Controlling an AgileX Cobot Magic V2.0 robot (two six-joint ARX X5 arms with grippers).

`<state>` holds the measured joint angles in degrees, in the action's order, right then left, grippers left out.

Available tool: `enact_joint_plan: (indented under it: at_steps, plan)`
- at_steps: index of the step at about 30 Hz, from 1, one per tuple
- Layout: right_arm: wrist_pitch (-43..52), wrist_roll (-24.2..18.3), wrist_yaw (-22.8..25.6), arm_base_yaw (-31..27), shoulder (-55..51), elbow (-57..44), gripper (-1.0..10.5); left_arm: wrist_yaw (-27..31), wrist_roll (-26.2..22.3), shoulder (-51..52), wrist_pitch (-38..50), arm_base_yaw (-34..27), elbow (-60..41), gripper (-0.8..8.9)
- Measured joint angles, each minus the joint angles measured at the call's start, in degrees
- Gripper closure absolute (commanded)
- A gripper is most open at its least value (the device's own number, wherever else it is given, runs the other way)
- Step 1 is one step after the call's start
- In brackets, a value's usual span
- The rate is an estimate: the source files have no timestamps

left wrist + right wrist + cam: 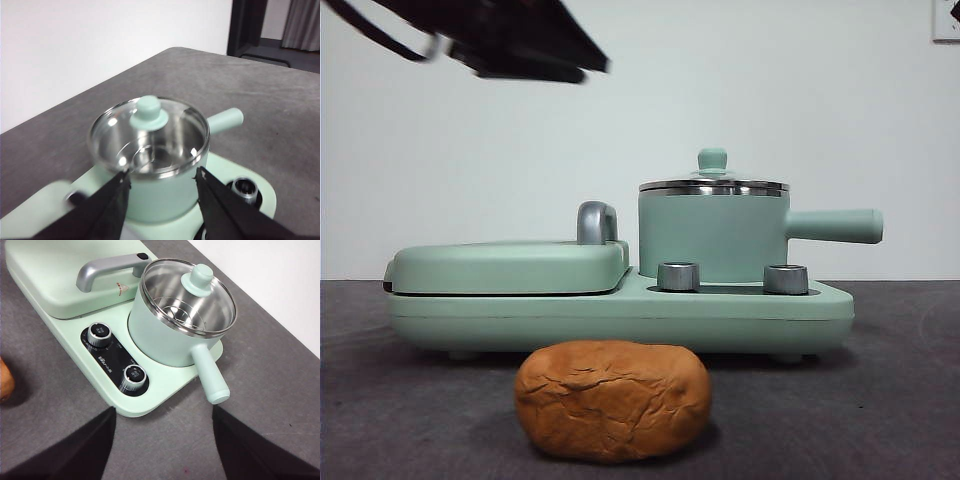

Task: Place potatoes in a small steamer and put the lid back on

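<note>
- My left end effector hangs above the cooker with its jaws part open, gripping nothing; the pot sits just ahead of the tips, which frame its near wall without touching, as far as this blurred view lets me judge.
- The lid rests on the pot's steel rim, its green knob upright just beyond my left tips.
- The pot's straight handle points away from my left end effector, off to one side.
- My right end effector is held high over the gray tabletop, jaws wide and empty, well apart from everything; the pot handle's end points toward it.
- Between my right end effector and the pot lie the cooker base and its two dials.
- The bread lies on the tabletop in front of the cooker, well below and apart from both end effectors; only its edge shows beside my right one.
- The flat griddle cover with its chrome handle sits closed beside the pot.
</note>
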<state>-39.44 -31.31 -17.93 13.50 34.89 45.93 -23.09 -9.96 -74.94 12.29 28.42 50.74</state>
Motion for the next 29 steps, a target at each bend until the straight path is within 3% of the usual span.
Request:
enact_joint_plan:
  at_steps: [20, 29]
  plan:
    - [0.00, 1.79, 0.00, 0.00, 0.00, 0.00, 6.4, 2.19, 1.22, -33.68, -0.04, 4.50, 33.00, 5.90]
    - [0.00, 1.81, 0.00, 0.00, 0.00, 0.00, 6.4, 2.19, 1.88, -37.20, -1.11, 5.01, 35.08, 5.88]
